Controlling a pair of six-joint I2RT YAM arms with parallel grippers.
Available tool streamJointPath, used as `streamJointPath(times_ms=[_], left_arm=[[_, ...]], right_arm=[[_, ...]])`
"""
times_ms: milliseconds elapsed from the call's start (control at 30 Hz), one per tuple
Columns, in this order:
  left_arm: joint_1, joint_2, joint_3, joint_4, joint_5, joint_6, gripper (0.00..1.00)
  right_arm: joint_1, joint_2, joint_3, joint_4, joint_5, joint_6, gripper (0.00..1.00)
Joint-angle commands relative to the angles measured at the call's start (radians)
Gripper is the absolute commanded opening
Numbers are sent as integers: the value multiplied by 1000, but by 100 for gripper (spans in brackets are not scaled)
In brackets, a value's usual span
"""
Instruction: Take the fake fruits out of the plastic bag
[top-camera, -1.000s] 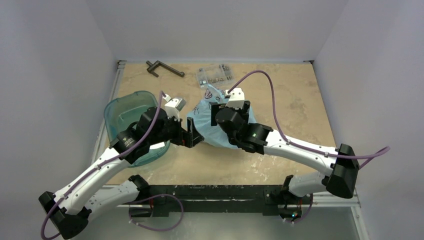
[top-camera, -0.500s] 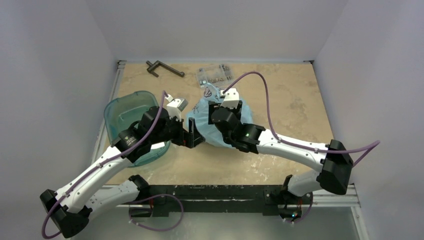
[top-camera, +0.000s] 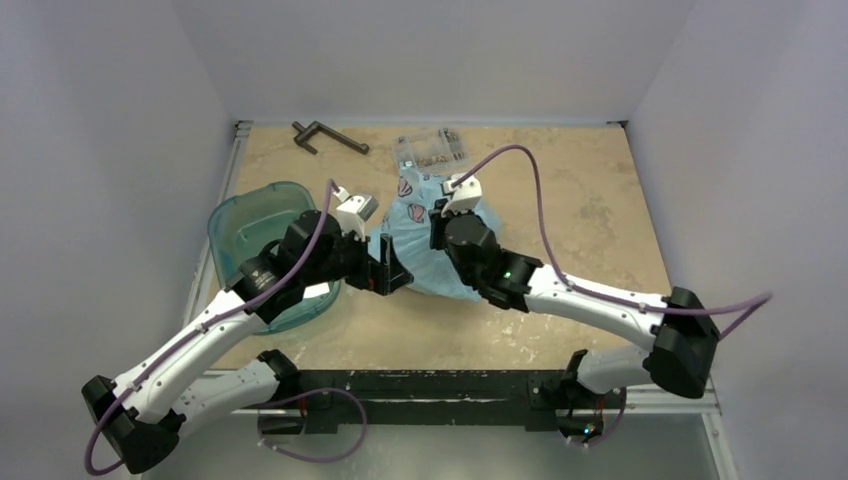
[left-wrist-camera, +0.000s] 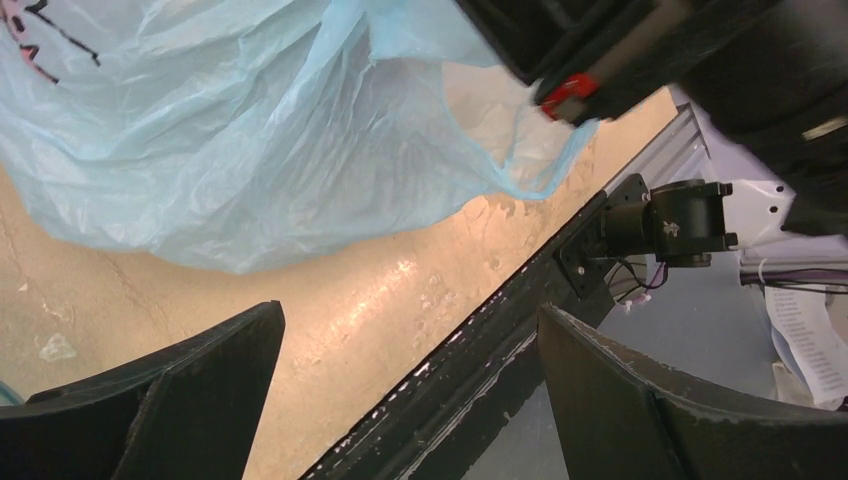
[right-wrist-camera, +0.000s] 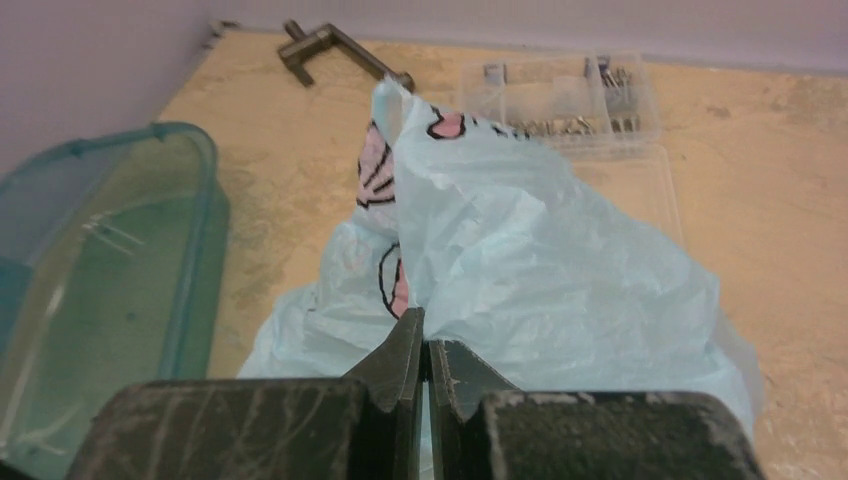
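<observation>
Hidden from you

The plastic bag (right-wrist-camera: 520, 260) hides its contents; you can't tell whether the right gripper (right-wrist-camera: 422, 325), tips pressed together, caught any film. The teal tub (right-wrist-camera: 100, 260) runs off the right wrist view's edge; pieces in the parts box (right-wrist-camera: 560, 100) are too small to name.

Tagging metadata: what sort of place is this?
Probably a lab robot cell: plain white walls enclose a worn tabletop, with a left arm and right arm bolted at its near edge.
</observation>
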Motion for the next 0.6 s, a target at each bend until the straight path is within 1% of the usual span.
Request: streamJointPath(times_ms=[0, 33, 67, 100, 167, 233, 267, 333, 367, 433, 500, 567], left_arm=[[-5, 21, 51, 73, 42, 37, 100], [-5, 24, 52, 83, 44, 43, 100], [-5, 30, 53, 100, 49, 51, 100], [-5, 36, 53, 109, 53, 57, 100], [-5, 60, 59, 136, 54, 69, 96], [-9, 96, 72, 149, 45, 77, 94], [-17, 117, 85, 144, 17, 81, 93], [-65, 177, 140, 112, -88, 106, 93], [-106, 201, 167, 90, -162, 127, 95], [-172, 267, 245, 18, -329, 161, 98], [-213, 333, 312, -45, -478, 164, 99], [-242, 385, 348, -75, -570, 163, 99]], right_arm=[[-191, -186, 5, -50, -353, 95, 0], [-155, -224, -9, -62, -444, 132, 0], [-191, -255, -22, -73, -552, 161, 0], [-225, -278, -29, -91, -628, 196, 0], [-285, -312, -42, -100, -772, 263, 0], [-335, -329, -69, -81, -896, 351, 0], [-356, -339, -85, -58, -941, 392, 0], [-393, -352, -117, -7, -1022, 457, 0], [-401, -354, -124, 4, -1037, 474, 0], [-408, -351, -124, 5, -1051, 491, 0], [-422, -356, -129, 10, -1064, 511, 0], [-434, -368, -139, 18, -1060, 534, 0]])
